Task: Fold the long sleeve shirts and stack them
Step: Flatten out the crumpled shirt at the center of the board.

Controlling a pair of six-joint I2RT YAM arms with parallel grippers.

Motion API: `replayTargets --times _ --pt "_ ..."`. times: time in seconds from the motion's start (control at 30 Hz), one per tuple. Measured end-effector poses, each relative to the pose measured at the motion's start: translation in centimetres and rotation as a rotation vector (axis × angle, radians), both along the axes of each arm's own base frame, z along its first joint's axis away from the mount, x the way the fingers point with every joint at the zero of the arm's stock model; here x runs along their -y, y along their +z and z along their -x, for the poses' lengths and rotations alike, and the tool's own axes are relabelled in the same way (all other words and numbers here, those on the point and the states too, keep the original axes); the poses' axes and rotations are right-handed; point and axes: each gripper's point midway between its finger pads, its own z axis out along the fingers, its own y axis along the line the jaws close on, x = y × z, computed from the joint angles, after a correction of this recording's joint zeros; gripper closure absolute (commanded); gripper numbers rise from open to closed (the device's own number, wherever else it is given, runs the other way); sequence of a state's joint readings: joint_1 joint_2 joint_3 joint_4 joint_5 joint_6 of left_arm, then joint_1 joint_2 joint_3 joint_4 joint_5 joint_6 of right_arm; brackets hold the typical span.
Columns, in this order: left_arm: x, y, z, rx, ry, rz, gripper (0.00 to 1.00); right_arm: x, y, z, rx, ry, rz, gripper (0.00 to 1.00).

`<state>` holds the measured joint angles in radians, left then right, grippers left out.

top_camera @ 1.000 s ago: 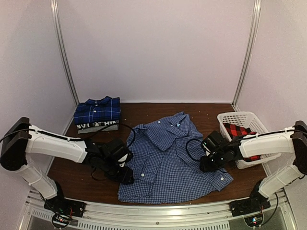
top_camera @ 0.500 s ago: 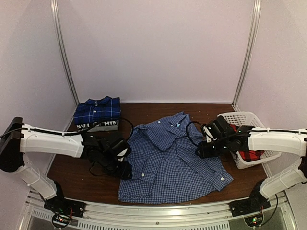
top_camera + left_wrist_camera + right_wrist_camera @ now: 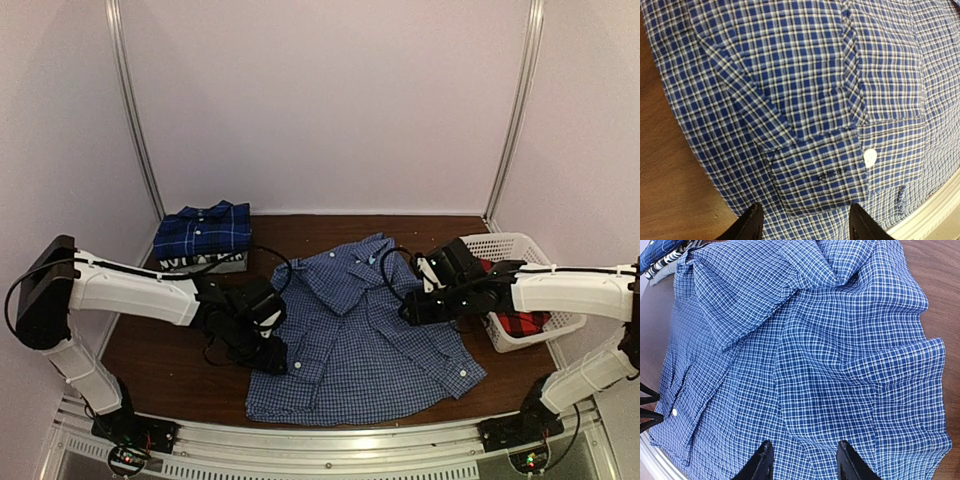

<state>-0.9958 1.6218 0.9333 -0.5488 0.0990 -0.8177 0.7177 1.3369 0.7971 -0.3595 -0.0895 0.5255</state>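
Shirt (image 3: 360,345) lies flat on table (image 3: 300,228), collar far, hem near, long axis near-to-far; left gripper (image 3: 807,227) hangs over its left-side cuff (image 3: 820,175), right gripper (image 3: 805,462) over its right half, nearer the collar, both jaws parted, holding nothing.

Top view: dim, even light, slightly soft; faint shadows.
Wrist views: brighter; blue-and-white fine-check cloth shirt (image 3: 805,100) sharp.

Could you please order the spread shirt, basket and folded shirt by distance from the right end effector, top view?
1. Blue-and-white fine-check shirt, beneath the right end effector.
2. White slatted plastic basket, right side.
3. Folded dark blue plaid shirt, far left.
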Motion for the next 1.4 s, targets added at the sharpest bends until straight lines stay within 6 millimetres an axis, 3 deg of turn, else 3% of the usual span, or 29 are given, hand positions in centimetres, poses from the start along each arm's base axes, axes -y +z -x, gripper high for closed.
replayTargets --times 0.27,0.57,0.77,0.93,1.1,1.27,1.4 --pt "0.8 -0.9 0.1 -0.026 -0.011 0.015 0.50 -0.4 0.2 -0.2 0.012 0.011 -0.016 0.55" --pt "1.2 -1.2 0.1 -0.032 -0.012 0.018 0.88 -0.7 0.4 -0.3 0.019 0.015 -0.028 0.54" --pt "1.4 0.6 -1.5 0.036 0.021 0.006 1.00 -0.8 0.5 -0.4 0.022 0.017 -0.034 0.54" --pt "1.3 4.7 -4.1 0.167 0.076 0.000 1.00 -1.1 0.3 -0.6 0.023 0.019 -0.039 0.54" --pt "-0.1 10.0 -8.5 0.311 0.152 0.002 1.00 -1.8 -0.4 -0.9 0.014 0.032 -0.050 0.54" --pt "-4.7 15.2 -15.5 0.460 0.271 -0.039 1.00 -3.0 -1.2 -1.5 -0.003 0.051 -0.066 0.54" --pt "-9.3 21.1 -20.9 0.602 0.363 -0.057 1.00 -4.5 -1.7 -2.5 -0.010 0.069 -0.087 0.54"
